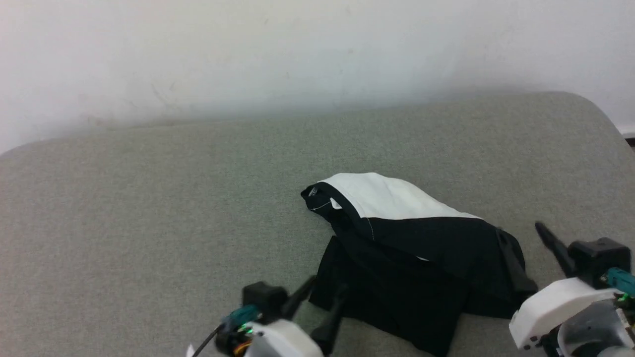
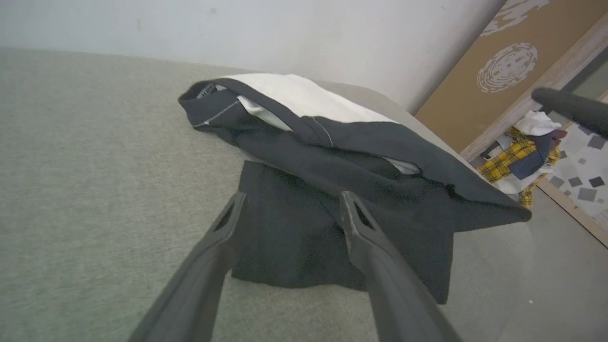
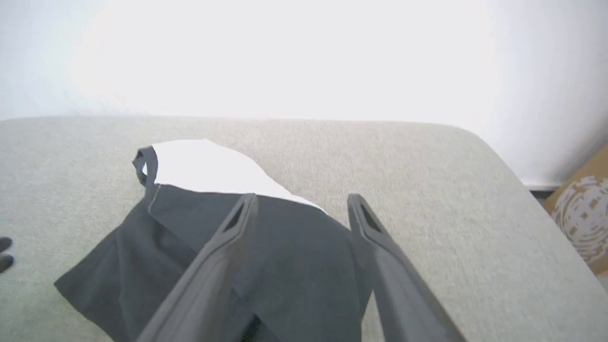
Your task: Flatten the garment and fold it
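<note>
The garment lay in a crumpled heap on the grey-green tabletop, in the lower middle and lower right of the head view. Most of what showed was black. A white part sat on top at the far side, and the black neck trim pointed to the left of the frame. A flat black flap stuck out toward the bottom edge of the frame.

The left pincer was at the bottom of the head view, just beside the near left edge of the black flap. Its two fingers were spread wide and held nothing. One tip may have touched the cloth, but I could not tell.

The right pincer was at the lower right, by the right side of the heap. It was wide too, over the black cloth, with nothing in it.

There was lots of bare tabletop in the left half and along the top, up to the pale wall. The tabletop's round corner was at the upper right.
</note>
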